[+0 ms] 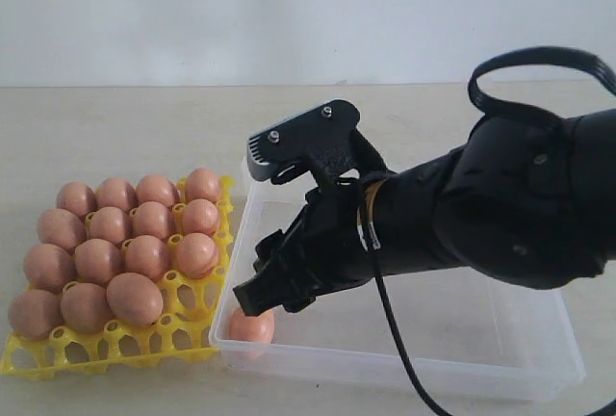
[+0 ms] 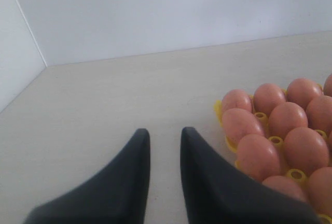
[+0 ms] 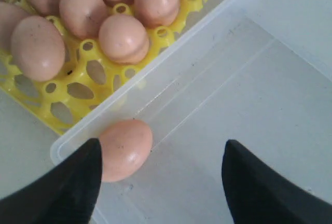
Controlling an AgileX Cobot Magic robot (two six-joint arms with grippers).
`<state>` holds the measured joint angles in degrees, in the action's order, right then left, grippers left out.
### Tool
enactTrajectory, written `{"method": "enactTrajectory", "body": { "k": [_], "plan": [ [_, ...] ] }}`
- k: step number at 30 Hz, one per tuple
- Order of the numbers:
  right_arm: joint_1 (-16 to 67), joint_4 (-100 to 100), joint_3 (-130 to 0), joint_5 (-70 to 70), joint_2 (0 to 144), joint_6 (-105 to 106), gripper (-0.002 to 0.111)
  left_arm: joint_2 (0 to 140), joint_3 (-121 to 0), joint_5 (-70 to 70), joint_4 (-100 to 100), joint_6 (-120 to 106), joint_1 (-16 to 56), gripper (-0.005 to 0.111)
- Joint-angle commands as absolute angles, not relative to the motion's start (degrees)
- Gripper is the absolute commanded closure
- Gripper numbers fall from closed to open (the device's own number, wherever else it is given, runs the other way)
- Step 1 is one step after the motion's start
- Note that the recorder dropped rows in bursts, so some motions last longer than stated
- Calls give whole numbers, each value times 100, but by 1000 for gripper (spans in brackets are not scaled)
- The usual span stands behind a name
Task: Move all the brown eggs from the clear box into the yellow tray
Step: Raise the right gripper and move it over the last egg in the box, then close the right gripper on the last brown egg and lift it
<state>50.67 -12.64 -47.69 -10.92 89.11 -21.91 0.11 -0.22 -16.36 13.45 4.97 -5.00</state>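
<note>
At the box's (image 1: 539,377) near corner, against the wall beside the tray (image 1: 58,358), lies the only egg (image 1: 252,325) seen in it. Right jaws hang over it, spread wide and empty, with the egg off to one side of their gap. Best to centre on it, drop low and close gently on its middle. Beyond, a front cell (image 1: 189,299) by the box is free. Left jaws, almost together and empty, hover over bare bench (image 2: 104,105).
</note>
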Motion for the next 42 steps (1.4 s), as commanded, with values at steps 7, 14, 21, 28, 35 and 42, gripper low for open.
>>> {"method": "enactTrajectory", "body": {
  "k": [7, 14, 21, 28, 35, 42],
  "plan": [
    [5049, -408, -5584, -2347, 9048, -2140, 45, 0, 0, -1624, 1334, 509, -512, 85],
    [5049, 1071, -6113, -3003, 9792, -1164, 45, 0, 0, -1624, 1334, 509, -512, 85],
    [5049, 1627, -6409, -3110, 10144, -1174, 45, 0, 0, -1624, 1334, 509, -512, 85],
    [5049, 1601, -6409, -2858, 10144, -2032, 45, 0, 0, -1624, 1334, 509, -512, 85],
    [5036, 1249, -6409, -2846, 10144, -3039, 45, 0, 0, -1624, 1334, 509, -512, 85],
    [5027, 678, -6409, -2856, 10144, -4227, 45, 0, 0, -1624, 1334, 509, -512, 85]
  ]
}}
